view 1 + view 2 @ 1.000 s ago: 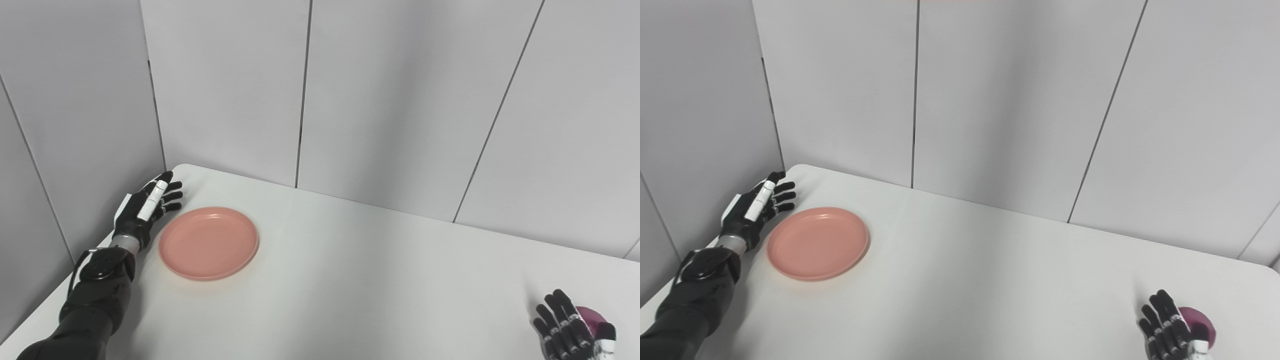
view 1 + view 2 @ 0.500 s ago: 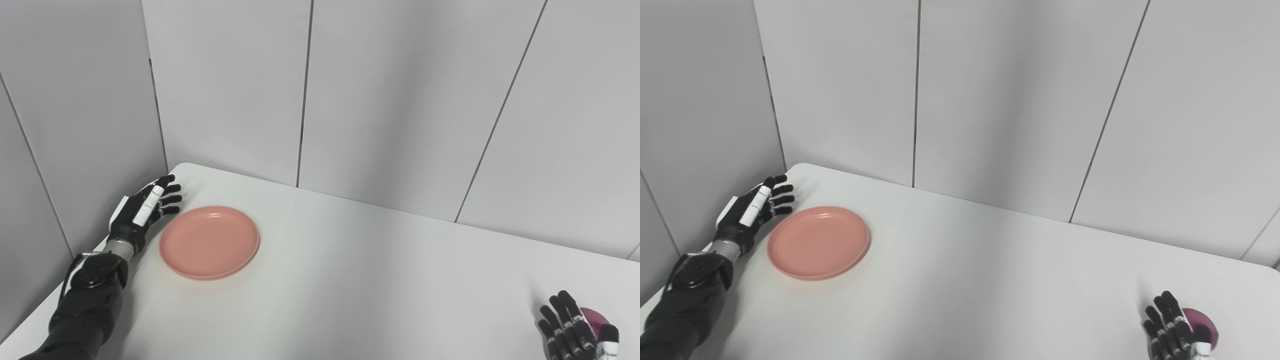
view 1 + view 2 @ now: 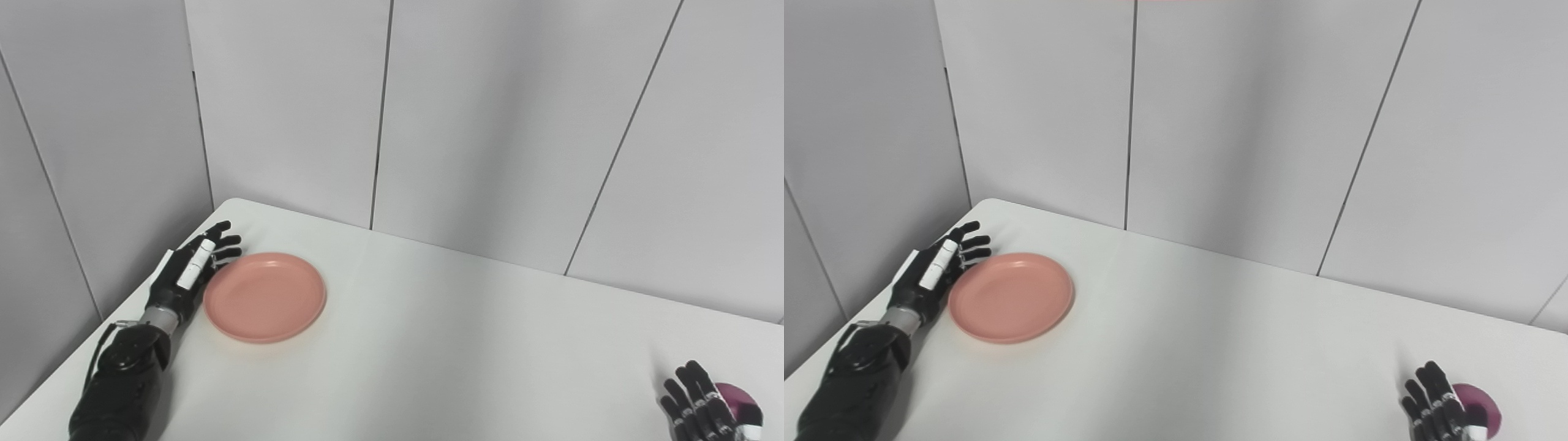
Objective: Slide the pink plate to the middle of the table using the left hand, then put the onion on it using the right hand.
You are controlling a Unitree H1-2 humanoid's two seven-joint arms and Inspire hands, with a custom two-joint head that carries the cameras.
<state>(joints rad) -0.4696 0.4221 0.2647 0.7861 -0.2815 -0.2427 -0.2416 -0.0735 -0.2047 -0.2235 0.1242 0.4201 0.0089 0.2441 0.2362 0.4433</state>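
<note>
the fingers (image 3: pixel 222 242) of the left hand (image 3: pixel 187 275) are spread and hold nothing, reaching along the far-left rim of the pink plate (image 3: pixel 264 296). whether they actually touch the rim cannot be told. compared with a second ago, the hand sits closer against the plate's left edge, where before a slim gap showed between them. the whole picture has also shifted a little to the right, so the camera has moved; the plate itself looks to be in the same spot on the tabletop (image 3: pixel 441 343), toward its far-left corner and well away from the middle.

the right hand (image 3: pixel 1436 410) is at the bottom edge, far to the right of the plate, with its fingers (image 3: pixel 1427 383) raised and apart. it is cut off by the frame, much as before. the purple onion (image 3: pixel 1482 411) lies just beside that hand on its right, partly hidden behind it, well apart from the plate. whether the hand touches the onion cannot be told.
</note>
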